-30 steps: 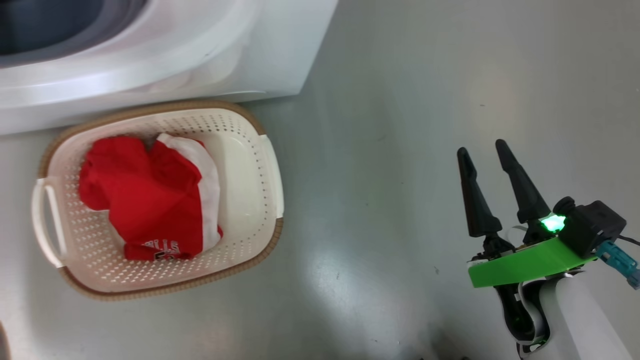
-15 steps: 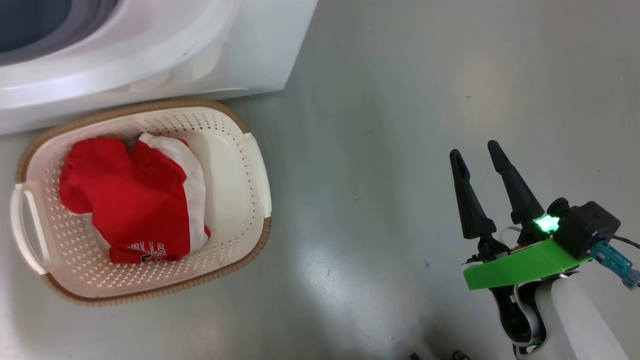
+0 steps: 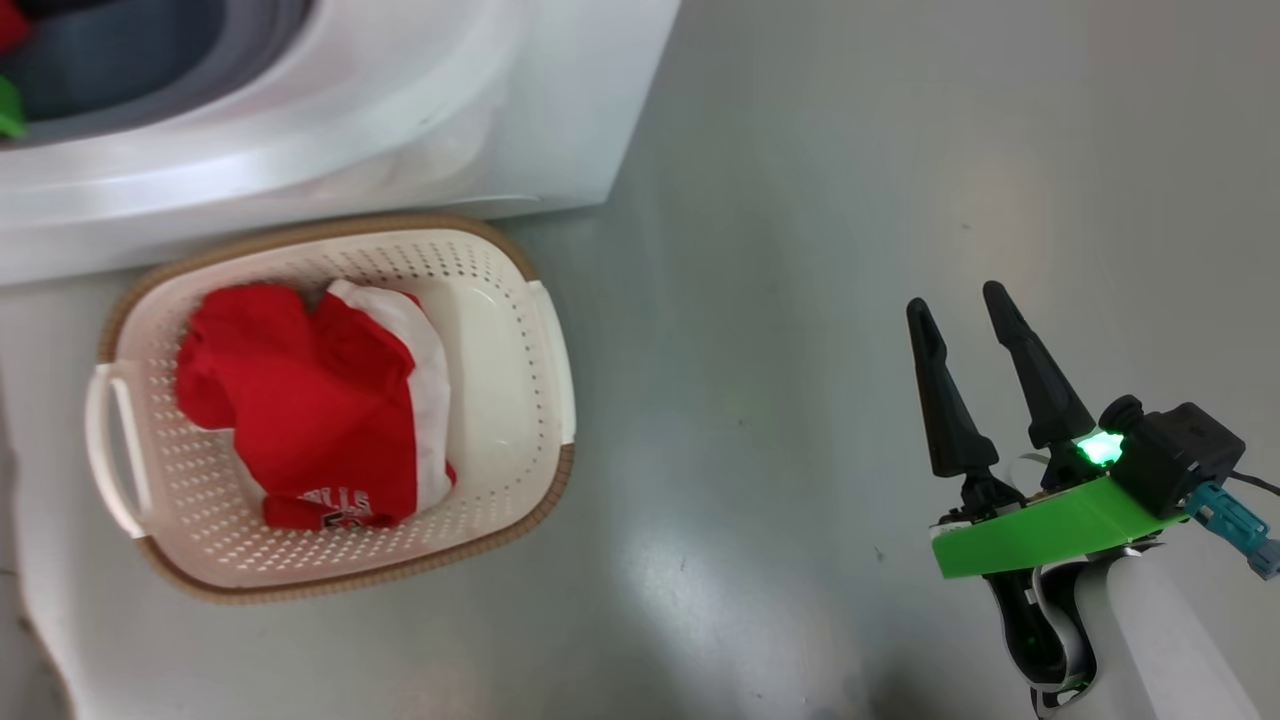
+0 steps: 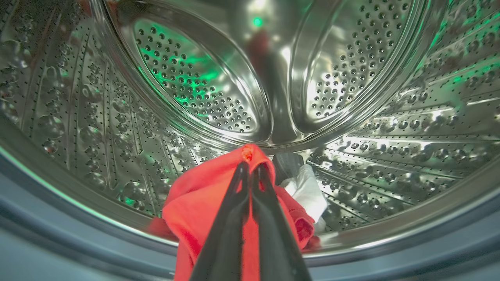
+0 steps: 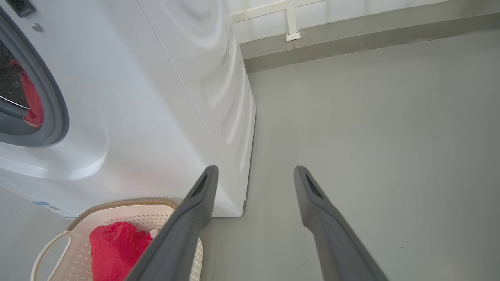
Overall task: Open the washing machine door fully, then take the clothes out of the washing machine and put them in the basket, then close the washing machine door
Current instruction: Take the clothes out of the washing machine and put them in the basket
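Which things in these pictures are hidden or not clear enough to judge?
Head view: the logo on the clothes in the basket, half folded under.
Left wrist view: the held garment's lower part, behind the left gripper.
Right wrist view: most of the basket, cut by the bottom edge.

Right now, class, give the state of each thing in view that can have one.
Left claw: shut on a red garment inside the drum.
Right claw: open, empty.
Basket: holds one red-and-white garment.
Washing machine: mouth open, not yet emptied.
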Available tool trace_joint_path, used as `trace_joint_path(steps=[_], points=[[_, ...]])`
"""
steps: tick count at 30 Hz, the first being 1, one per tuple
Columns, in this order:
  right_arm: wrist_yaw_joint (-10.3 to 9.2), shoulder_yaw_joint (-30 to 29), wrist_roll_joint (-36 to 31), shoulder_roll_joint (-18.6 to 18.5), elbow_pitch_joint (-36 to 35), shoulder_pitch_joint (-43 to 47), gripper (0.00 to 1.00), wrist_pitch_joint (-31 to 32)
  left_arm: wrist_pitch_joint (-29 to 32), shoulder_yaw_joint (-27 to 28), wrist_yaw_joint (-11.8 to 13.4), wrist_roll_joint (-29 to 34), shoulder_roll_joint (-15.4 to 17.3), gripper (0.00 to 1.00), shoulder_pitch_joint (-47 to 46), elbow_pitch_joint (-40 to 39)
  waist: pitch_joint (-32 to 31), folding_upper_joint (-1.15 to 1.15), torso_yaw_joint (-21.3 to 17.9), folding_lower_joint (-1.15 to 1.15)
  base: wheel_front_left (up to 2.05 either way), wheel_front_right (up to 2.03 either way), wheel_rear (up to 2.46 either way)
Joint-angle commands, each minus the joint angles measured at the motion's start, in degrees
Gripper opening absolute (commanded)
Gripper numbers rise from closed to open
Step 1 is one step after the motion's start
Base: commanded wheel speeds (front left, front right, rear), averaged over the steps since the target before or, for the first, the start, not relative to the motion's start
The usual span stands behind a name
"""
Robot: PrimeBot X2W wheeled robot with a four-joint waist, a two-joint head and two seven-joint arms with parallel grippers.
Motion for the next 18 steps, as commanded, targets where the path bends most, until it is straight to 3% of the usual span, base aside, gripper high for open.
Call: trace_joint_path(steps=[1, 18], points=[[0.36, 0.7, -0.5, -0.1, -0.9, 0.8, 1.00, -0.4, -0.3, 1.7, -0.6, -0.8, 1.8, 0.00, 3.1, -3.7, -1.5, 0.00, 1.4, 0.00, 0.00, 0.00, 0.00], [0.36, -2.1, -2.3, -0.1, 0.4, 4.4, 1.00, -0.4, -0.3, 10.2, -4.6, -3.6, -9.2, 0.00, 26.1, -32.9, -9.2, 0.00, 7.2, 0.00, 0.00, 0.00, 0.00]])
